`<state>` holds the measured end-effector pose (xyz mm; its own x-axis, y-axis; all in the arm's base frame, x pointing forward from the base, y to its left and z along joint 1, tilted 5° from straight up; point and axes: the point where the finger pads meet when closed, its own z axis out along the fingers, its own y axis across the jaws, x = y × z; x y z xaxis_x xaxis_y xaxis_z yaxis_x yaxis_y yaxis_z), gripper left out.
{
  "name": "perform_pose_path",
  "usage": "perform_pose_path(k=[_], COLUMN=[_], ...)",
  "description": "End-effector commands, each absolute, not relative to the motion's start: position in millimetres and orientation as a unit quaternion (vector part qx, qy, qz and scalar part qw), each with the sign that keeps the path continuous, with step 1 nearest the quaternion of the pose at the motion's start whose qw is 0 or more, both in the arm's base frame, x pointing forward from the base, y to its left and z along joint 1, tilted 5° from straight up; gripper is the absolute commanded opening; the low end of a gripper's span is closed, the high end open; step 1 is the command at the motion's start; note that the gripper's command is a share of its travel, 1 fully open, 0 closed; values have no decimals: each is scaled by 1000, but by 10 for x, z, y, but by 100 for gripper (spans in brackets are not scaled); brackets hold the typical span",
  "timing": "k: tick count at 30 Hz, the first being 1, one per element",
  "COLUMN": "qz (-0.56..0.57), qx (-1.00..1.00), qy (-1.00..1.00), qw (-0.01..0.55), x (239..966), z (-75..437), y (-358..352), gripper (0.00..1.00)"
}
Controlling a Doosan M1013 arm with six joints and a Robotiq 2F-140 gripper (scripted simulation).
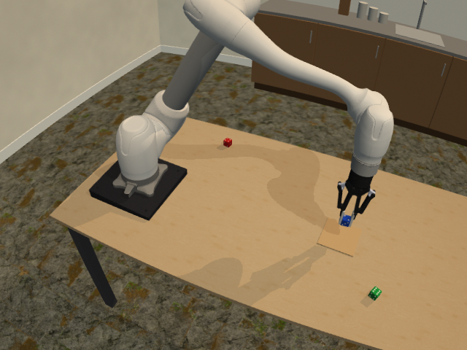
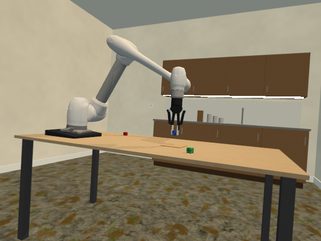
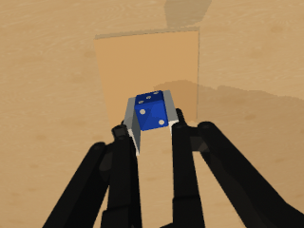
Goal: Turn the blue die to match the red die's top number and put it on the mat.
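My gripper [image 1: 346,222] [image 2: 174,133] [image 3: 151,104] is shut on the blue die [image 1: 346,220] [image 2: 174,132] [image 3: 153,115] and points down. It holds the die in the air above the table, near the mat [image 1: 339,240] [image 2: 174,145] [image 3: 142,62]. In the wrist view the die's larger face shows two pips and the narrow face above it in the picture shows three. The red die [image 1: 227,142] [image 2: 125,133] sits on the table near the back edge; its top number is too small to read surely.
A green die [image 1: 374,292] [image 2: 189,150] sits on the table beyond the mat, toward the front edge in the top view. The arm's black base plate [image 1: 150,207] [image 2: 90,135] stands at the table's left end.
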<state>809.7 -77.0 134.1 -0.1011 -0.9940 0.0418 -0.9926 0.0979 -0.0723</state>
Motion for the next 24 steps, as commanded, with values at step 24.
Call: perform_pose_path(k=[24], qz=[-41], qx=[-670], qy=[741], qw=[9], x=[8154], z=[691], y=[-800], gripper=[24])
